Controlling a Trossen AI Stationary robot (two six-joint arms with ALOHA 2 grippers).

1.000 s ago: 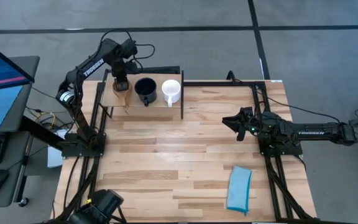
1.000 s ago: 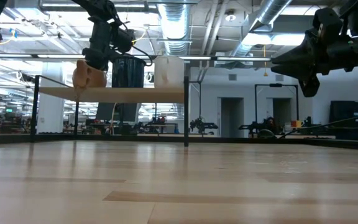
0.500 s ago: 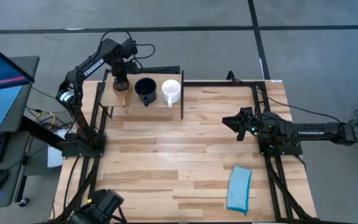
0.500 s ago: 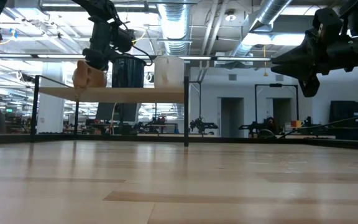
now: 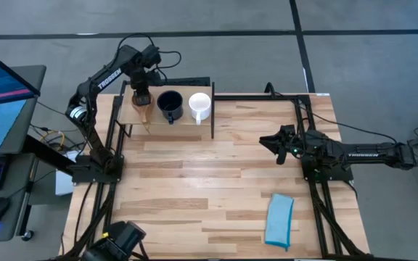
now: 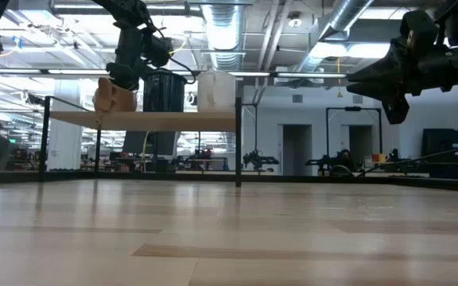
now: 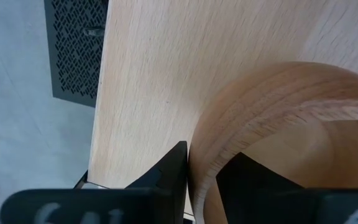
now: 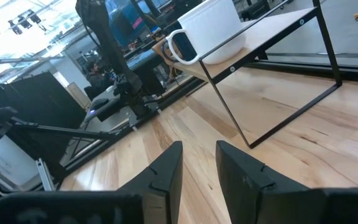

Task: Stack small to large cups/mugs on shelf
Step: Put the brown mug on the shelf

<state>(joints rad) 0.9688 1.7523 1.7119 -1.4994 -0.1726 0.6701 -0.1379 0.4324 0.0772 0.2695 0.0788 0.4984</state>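
Observation:
Three cups stand in a row on the shelf (image 5: pixel 184 119) at the table's far left: a light wooden cup (image 5: pixel 144 104) with a long handle, a dark navy mug (image 5: pixel 170 105) and a white mug (image 5: pixel 199 106). My left gripper (image 7: pixel 204 158) points straight down over the wooden cup (image 6: pixel 114 95) and is shut on its wall. That cup's base rests on the shelf board (image 6: pixel 173 120). My right gripper (image 5: pixel 265 141) hovers level above the table's right side, open with nothing between its fingers (image 8: pixel 166 165). My left gripper pinches the wooden cup's wall at the rim (image 7: pixel 207 146), with one finger (image 7: pixel 174 167) outside the cup and the other (image 7: pixel 244 177) inside its hollow. The fingers come from above, pointing down. The cup stands upright on the shelf.
A folded light blue cloth (image 5: pixel 279 220) lies near the table's front right corner. The shelf's thin black legs (image 6: pixel 238 143) stand on the tabletop. Bare wood planks (image 5: pixel 194 181) stretch between the shelf and the cloth.

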